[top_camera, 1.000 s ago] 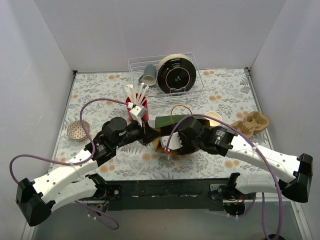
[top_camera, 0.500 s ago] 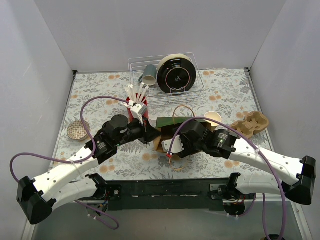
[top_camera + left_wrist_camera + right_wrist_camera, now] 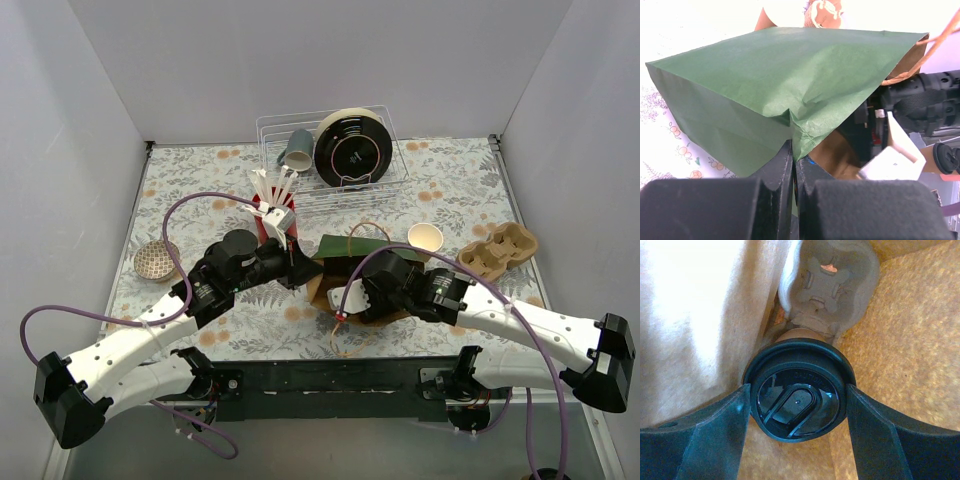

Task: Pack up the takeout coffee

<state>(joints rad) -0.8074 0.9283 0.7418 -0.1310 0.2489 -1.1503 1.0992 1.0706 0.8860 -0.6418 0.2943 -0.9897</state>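
- Pinch of the left gripper (image 3: 792, 150) stays tight on the green paper bag's (image 3: 770, 85) top rim.
- Right gripper (image 3: 350, 300) has drawn back toward the table's (image 3: 450, 180) near edge since a second ago, clamped round the lidded coffee cup (image 3: 797, 402) inside the bag.
- Brown bag walls crowd both fingers (image 3: 715, 430); a pulp cup carrier (image 3: 827, 275) lies just beyond.

A robot test cell in a laboratory, dressed as a kitchen counter: plain grey walls (image 3: 70, 150) box in a table under a floral cloth (image 3: 200, 180), two arms are bolted to a black rail (image 3: 330, 378) at its near edge, and purple cables (image 3: 200, 200) loop loose. Beyond the fingers (image 3: 777, 172) of the left gripper (image 3: 792, 147) stands a wire dish rack (image 3: 270, 130) holding a mug (image 3: 297, 150) and a plate (image 3: 350, 150); to their left lies a sink strainer (image 3: 155, 260)
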